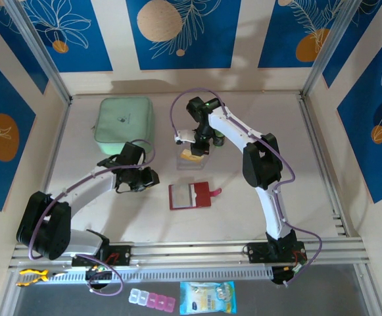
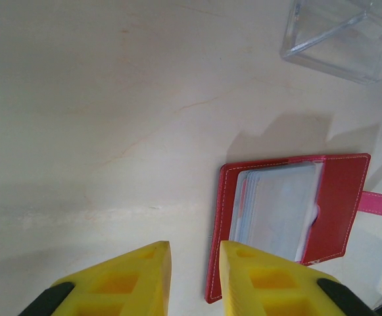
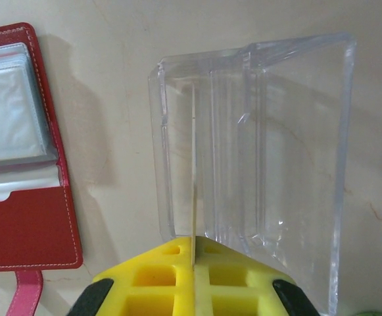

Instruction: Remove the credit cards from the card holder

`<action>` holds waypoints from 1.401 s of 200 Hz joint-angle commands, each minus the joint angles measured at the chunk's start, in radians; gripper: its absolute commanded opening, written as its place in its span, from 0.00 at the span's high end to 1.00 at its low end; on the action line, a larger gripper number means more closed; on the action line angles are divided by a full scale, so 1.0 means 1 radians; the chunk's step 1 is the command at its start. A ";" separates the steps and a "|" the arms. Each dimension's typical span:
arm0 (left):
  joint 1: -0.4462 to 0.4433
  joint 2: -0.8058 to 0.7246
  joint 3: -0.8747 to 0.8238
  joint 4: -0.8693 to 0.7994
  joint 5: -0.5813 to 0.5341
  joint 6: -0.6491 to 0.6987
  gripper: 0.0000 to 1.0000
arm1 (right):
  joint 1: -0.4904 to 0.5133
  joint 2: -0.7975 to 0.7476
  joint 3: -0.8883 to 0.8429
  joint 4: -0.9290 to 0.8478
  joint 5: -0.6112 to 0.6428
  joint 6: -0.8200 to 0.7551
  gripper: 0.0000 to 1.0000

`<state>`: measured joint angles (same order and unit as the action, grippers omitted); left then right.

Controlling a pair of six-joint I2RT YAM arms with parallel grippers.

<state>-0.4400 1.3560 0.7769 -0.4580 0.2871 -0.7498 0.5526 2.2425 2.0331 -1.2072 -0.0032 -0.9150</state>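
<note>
Count: one card holder (image 1: 189, 195) (open), one credit card (image 3: 194, 164) in right end effector (image 3: 194, 249)

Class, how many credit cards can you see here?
1: a credit card, edge-on, pinched by the right gripper at the clear tray. More may hide in the card holder's sleeves.

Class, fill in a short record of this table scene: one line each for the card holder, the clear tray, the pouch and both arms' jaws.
Card holder: lying open, clear sleeves up
Clear tray: beyond the holder, apart from it
Pouch: mint green, far left
Left jaws: apart, empty, left of the holder
Right jaws: shut on a thin card, edge-on, at the tray
</note>
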 commanded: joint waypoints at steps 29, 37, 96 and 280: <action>0.015 -0.026 -0.019 -0.007 0.013 0.003 0.75 | 0.029 0.002 -0.058 0.005 0.026 -0.008 1.00; 0.015 -0.027 -0.022 -0.006 0.014 0.000 0.75 | 0.033 0.002 -0.069 0.007 0.031 -0.011 1.00; 0.015 -0.034 -0.038 0.006 0.016 -0.004 0.75 | 0.044 -0.032 -0.137 0.052 0.084 -0.016 0.88; 0.015 -0.038 -0.051 0.023 0.026 -0.010 0.75 | 0.057 -0.155 -0.126 0.082 0.073 0.078 0.92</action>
<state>-0.4381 1.3357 0.7391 -0.4419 0.2882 -0.7528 0.5953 2.1521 1.9087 -1.0592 0.1532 -0.8734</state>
